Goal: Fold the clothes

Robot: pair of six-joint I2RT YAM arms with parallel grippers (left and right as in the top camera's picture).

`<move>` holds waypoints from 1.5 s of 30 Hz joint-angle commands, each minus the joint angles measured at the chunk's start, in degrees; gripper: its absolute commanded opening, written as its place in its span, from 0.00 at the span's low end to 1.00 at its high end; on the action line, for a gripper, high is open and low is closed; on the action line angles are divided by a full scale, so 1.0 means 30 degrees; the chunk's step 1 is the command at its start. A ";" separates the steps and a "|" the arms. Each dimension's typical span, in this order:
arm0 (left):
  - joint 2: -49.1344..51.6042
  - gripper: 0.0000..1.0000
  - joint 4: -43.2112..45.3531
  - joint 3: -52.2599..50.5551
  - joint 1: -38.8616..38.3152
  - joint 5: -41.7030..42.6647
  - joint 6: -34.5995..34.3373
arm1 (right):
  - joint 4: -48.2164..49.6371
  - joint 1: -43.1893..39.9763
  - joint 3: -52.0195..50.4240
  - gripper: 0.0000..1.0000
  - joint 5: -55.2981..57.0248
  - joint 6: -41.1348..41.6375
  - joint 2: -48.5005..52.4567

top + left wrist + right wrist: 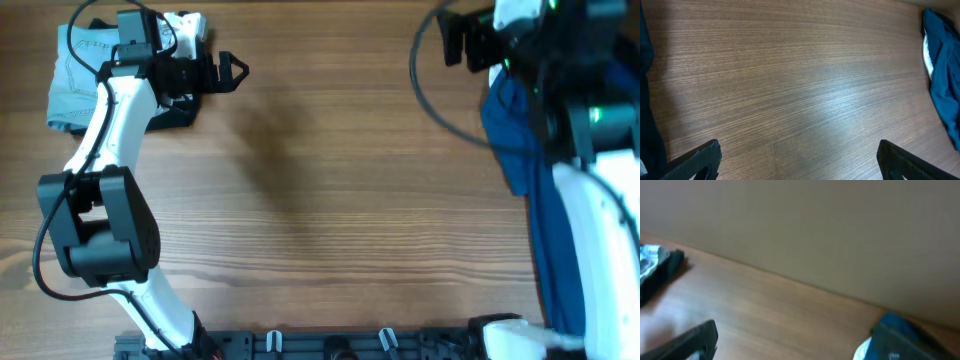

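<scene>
The pale light-blue denim shorts [72, 80] lie bunched or folded at the table's far left corner, partly under my left arm. They also show as a small pale patch at the left edge of the right wrist view [647, 260]. My left gripper [237, 71] is open and empty, just right of the shorts, over bare wood [800, 165]. My right gripper [450, 40] is open and empty at the far right, near the back edge [795, 347]. That view is blurred.
A black garment [178, 110] lies beside the shorts under my left arm [665, 270]. A large dark-blue garment [525, 150] hangs along the right side by my right arm [945, 80]. Brown wooden tabletop [350, 200] lies between them.
</scene>
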 commanded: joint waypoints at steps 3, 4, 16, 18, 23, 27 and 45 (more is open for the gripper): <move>-0.0517 1.00 0.0015 0.0197 0.0051 0.0350 -0.0168 | 0.6018 -0.0189 -0.9202 1.00 0.0138 -0.0051 -0.5858; -0.0517 1.00 0.0015 0.0197 0.0058 0.0350 -0.0168 | 0.7023 -0.0189 -1.1380 1.00 0.0109 0.0393 -0.7249; -0.0517 1.00 0.0015 0.0197 0.0051 0.0350 -0.0168 | 1.2990 -0.0707 -2.7343 1.00 0.0102 0.5042 -1.8571; -0.0517 1.00 0.0015 0.0197 0.0051 0.0350 -0.0168 | 1.3311 -0.0699 -2.8611 1.00 0.0109 0.5333 -2.0123; -0.0517 1.00 0.0015 0.0197 0.0058 0.0357 -0.0168 | 1.1686 -0.0699 -2.9565 1.00 0.0036 0.5348 -2.2615; -0.0517 1.00 0.0015 0.0197 0.0051 0.0350 -0.0168 | 1.0222 -0.0699 -2.9565 1.00 0.0044 0.5340 -2.3649; -0.0517 1.00 0.0015 0.0197 0.0051 0.0350 -0.0168 | 1.0171 -0.0707 -2.9565 1.00 0.0051 0.5319 -2.5922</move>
